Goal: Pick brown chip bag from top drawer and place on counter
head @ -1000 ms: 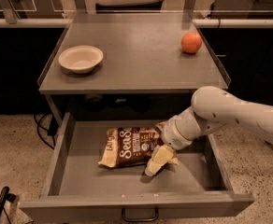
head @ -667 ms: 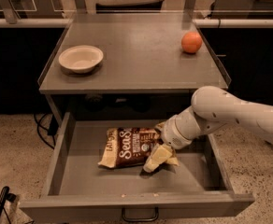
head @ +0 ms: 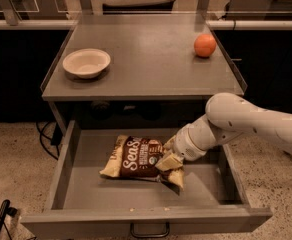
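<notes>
Grasp step. End effector (head: 170, 160) in top drawer (head: 86, 186), pinching right end of brown chip bag (head: 137, 157); bag on drawer floor. Next: lift clear of drawer, set on desk (head: 151, 66).

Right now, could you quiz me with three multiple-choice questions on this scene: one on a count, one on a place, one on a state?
1. How many things sit on the counter? A two; B one; C four.
2. Where is the chip bag? A on the counter; B on a shelf; C in the drawer.
3. The drawer is: A shut; B pulled open; C taken out.

Answers:
1. A: only a bowl and an orange are on it.
2. C: it lies on the drawer's bottom, with the end effector at its right end.
3. B: its inside shows below the counter.
</notes>
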### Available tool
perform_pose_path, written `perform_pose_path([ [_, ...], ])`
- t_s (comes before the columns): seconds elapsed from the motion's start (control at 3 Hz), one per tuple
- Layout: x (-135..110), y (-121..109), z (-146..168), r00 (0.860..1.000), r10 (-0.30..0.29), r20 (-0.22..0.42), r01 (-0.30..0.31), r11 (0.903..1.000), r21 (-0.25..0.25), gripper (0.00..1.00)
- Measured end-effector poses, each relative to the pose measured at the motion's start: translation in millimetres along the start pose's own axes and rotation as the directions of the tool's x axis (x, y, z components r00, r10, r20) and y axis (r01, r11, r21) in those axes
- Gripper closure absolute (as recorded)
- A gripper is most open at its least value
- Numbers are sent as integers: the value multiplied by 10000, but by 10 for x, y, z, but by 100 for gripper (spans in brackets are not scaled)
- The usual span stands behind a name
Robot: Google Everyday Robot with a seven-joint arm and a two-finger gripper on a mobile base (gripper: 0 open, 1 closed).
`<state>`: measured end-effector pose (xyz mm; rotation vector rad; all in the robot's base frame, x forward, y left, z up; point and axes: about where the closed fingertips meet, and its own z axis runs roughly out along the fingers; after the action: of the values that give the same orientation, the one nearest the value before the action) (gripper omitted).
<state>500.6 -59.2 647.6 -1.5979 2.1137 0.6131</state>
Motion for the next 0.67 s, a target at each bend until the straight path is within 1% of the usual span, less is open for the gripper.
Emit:
perform_pose_path([
  [0.33, 0, 0, 0, 10000, 0, 0, 0, 10000, 0, 86],
  [0.67, 0, 0, 1, 10000, -1, 0, 1, 10000, -1, 100],
])
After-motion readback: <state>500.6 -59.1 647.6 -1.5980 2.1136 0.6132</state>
